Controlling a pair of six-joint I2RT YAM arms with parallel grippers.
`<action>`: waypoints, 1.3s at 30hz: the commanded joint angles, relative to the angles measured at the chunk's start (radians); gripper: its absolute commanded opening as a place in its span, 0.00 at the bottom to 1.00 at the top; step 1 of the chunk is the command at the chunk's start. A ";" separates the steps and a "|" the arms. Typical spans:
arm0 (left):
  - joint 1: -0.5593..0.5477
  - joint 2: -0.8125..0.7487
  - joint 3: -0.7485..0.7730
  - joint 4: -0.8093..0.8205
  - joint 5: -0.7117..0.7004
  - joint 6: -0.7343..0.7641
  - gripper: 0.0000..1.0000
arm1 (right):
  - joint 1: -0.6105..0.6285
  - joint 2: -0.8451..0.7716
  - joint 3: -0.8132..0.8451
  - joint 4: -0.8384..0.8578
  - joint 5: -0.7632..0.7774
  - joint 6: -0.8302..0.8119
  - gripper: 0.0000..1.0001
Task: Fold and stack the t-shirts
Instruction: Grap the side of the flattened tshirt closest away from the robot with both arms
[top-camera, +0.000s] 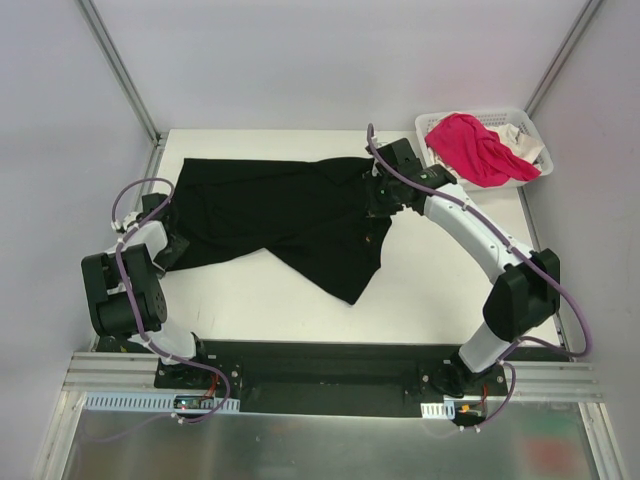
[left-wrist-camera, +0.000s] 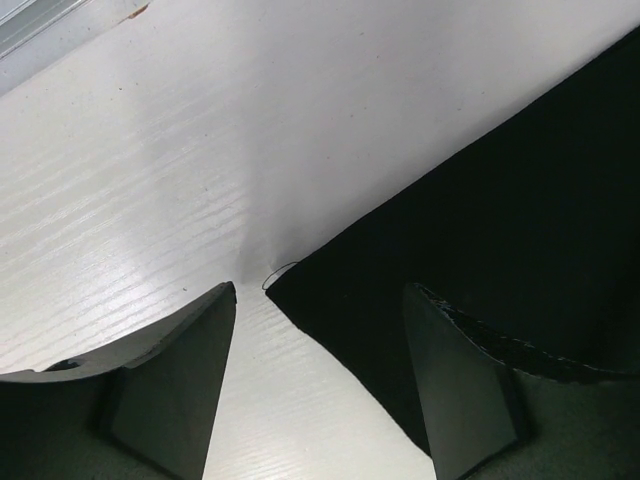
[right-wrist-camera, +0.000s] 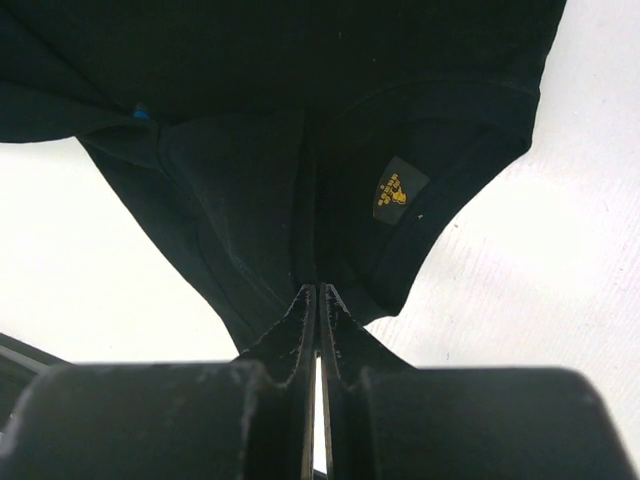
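Looking down from the top external view, a large, soft black t-shirt (top-camera: 280, 215) lies spread but skewed across the white worktop (top-camera: 440, 290), with one part trailing toward the near edge. The left arm is folded low at the left edge, with the left gripper (top-camera: 172, 248) at the shirt's left end. The right arm reaches out in a long arc and puts the right gripper (top-camera: 385, 195) on the shirt's right end. Near it stands a white plastic lattice basket (top-camera: 533, 128) holding a crumpled bright pink t-shirt (top-camera: 478, 150) and a white t-shirt (top-camera: 520, 140).

From the left wrist view, the left gripper (left-wrist-camera: 320, 290) has its jaws moderately apart and grips nothing. One finger is over bare worktop and the other over cloth, with a corner of the black t-shirt (left-wrist-camera: 480, 200) lying flat between them. The risk, as I judge it, is that the jaws meet above the thin, flat hem and pinch air, or nudge the corner away.

From the right wrist view, the right gripper (right-wrist-camera: 318, 292) is pinched tight on a fold of the black t-shirt (right-wrist-camera: 300, 60) just beside the neckband, near a small grey label with a yellow mark (right-wrist-camera: 398, 190). Only this end is clamped, so pulling before the left side has hold would likely drag the shirt askew or bunch it. So thin a pinch could also slip.
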 joint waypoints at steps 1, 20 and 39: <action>-0.022 0.007 0.024 -0.028 -0.035 0.020 0.66 | 0.008 0.000 0.052 0.000 -0.002 0.000 0.01; -0.039 0.024 0.035 -0.032 -0.063 0.002 0.15 | 0.013 -0.028 0.054 0.001 -0.002 0.002 0.01; -0.082 -0.062 0.045 -0.006 -0.075 -0.001 0.00 | 0.013 0.000 0.049 0.000 0.009 -0.001 0.01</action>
